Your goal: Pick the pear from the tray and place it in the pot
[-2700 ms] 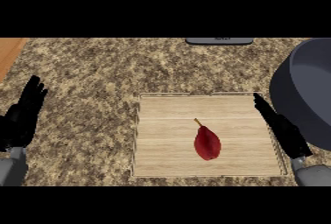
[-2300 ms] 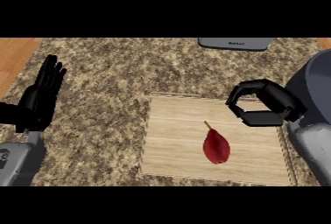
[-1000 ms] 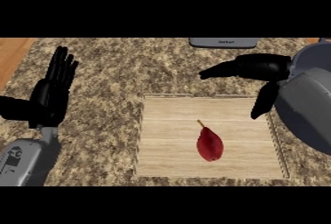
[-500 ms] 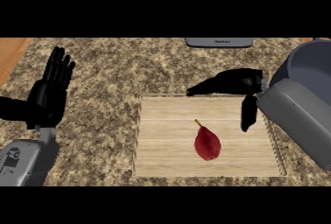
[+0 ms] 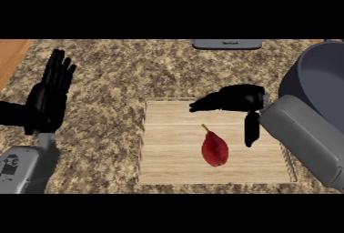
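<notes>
Head view: right robot hand point(image 5: 235, 101) spread, thumb down, above tray point(image 5: 168, 170). Pear point(image 5: 214, 149) lies just below fingers, untouched. Step: approach. Next, lower your hand, close around pear, carry rightward to pot point(image 5: 321, 79). Left robot hand point(image 5: 48, 96) rests open.

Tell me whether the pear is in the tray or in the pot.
In the tray. The pear lies flat on the tray boards, untouched; the right robot hand hovers open above it, beside the pot.
</notes>
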`<state>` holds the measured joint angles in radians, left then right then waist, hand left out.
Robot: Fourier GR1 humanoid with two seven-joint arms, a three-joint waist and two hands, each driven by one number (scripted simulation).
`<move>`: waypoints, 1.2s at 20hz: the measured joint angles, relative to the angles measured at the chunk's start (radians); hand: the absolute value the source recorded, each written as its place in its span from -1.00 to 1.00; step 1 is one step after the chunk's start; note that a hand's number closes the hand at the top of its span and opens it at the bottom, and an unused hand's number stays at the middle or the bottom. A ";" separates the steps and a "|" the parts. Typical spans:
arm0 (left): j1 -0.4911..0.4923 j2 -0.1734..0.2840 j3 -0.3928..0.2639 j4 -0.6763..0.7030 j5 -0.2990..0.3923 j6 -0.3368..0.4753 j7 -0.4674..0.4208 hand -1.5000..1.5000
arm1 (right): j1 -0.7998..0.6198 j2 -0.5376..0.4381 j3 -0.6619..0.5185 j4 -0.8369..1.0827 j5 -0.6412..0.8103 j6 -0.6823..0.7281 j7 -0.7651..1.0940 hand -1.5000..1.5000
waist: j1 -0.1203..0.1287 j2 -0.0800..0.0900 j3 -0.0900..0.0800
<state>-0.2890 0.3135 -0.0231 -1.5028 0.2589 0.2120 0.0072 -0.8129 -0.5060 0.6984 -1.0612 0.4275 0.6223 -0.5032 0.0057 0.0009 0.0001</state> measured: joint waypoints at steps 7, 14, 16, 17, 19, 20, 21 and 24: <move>0.006 -0.017 0.015 -0.012 -0.023 -0.011 0.008 0.00 | 0.047 0.054 -0.013 -0.005 0.100 -0.025 0.021 -1.00 | -0.001 -0.001 0.000; 0.005 -0.029 0.041 -0.016 -0.037 -0.033 0.018 0.00 | 0.095 0.107 -0.044 0.026 0.207 -0.036 0.011 -1.00 | -0.002 0.000 0.000; 0.011 -0.041 0.036 -0.022 -0.047 -0.033 0.018 0.00 | 0.111 0.141 -0.044 0.038 0.235 -0.048 0.013 -1.00 | -0.001 0.000 0.000; 0.005 -0.042 0.039 -0.022 -0.051 -0.033 0.026 0.00 | 0.114 0.148 -0.050 0.042 0.248 -0.047 0.006 -1.00 | -0.001 0.000 0.000; -0.004 -0.040 0.052 -0.018 -0.051 -0.042 0.028 0.00 | 0.137 0.169 -0.048 0.056 0.280 -0.070 -0.010 -1.00 | -0.002 -0.001 -0.001; 0.005 -0.044 0.048 -0.039 -0.056 -0.037 0.041 0.00 | 0.147 0.177 -0.053 0.059 0.293 -0.078 -0.014 -1.00 | -0.003 -0.003 -0.002; 0.007 -0.052 0.047 -0.039 -0.061 -0.035 0.040 0.00 | 0.146 0.186 -0.060 0.063 0.302 -0.073 -0.015 -1.00 | -0.003 -0.004 -0.002; 0.005 -0.045 0.070 -0.015 -0.056 -0.060 0.024 0.00 | 0.160 0.215 -0.068 0.058 0.327 -0.064 -0.008 -1.00 | -0.005 -0.006 -0.004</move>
<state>-0.2838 0.2682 0.0466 -1.5179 0.2029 0.1519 0.0314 -0.6533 -0.2906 0.6301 -1.0035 0.7548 0.5584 -0.5112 0.0009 -0.0049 -0.0034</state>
